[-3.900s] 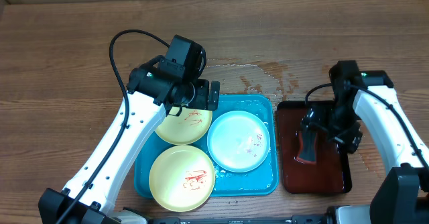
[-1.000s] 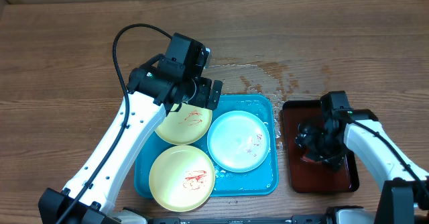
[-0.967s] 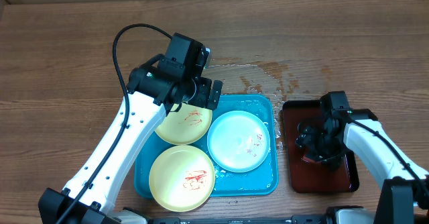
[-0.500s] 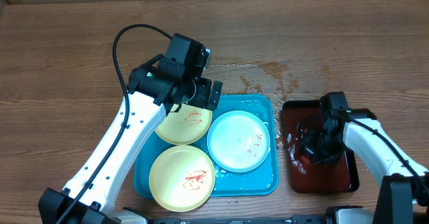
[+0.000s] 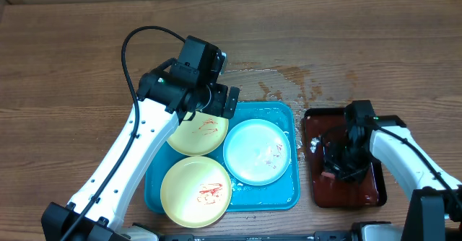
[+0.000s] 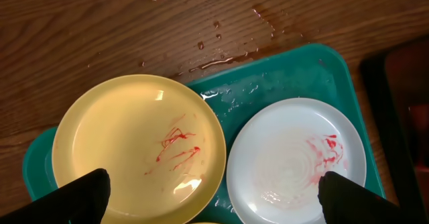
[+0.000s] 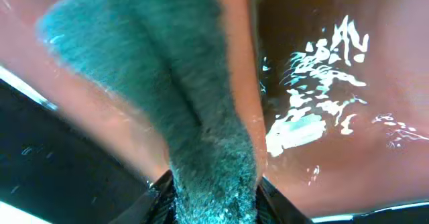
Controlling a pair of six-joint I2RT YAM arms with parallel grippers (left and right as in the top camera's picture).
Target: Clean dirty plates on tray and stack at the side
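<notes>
The tray (image 5: 280, 112) lay at the table's (image 5: 72, 53) near edge, packed with three red-smeared plates: a yellow one (image 5: 201, 134) lapping over its far-left rim, a white one (image 5: 256, 152) close to the right rim, and another yellow (image 5: 196, 190) nearest. Broad bare wood stretched left and beyond, with spilled water (image 5: 289, 79) behind the tray. The left gripper (image 6: 214, 200) hovered with jaws wide apart. The right gripper (image 7: 211, 197) pinched a teal sponge (image 7: 167, 83) inside the dark red-brown tray (image 5: 364, 190), just beside.

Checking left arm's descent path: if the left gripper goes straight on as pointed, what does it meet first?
Probably the far pale yellow round plastic plate, by its rim beside the white round plastic plate; depth is unclear.
</notes>
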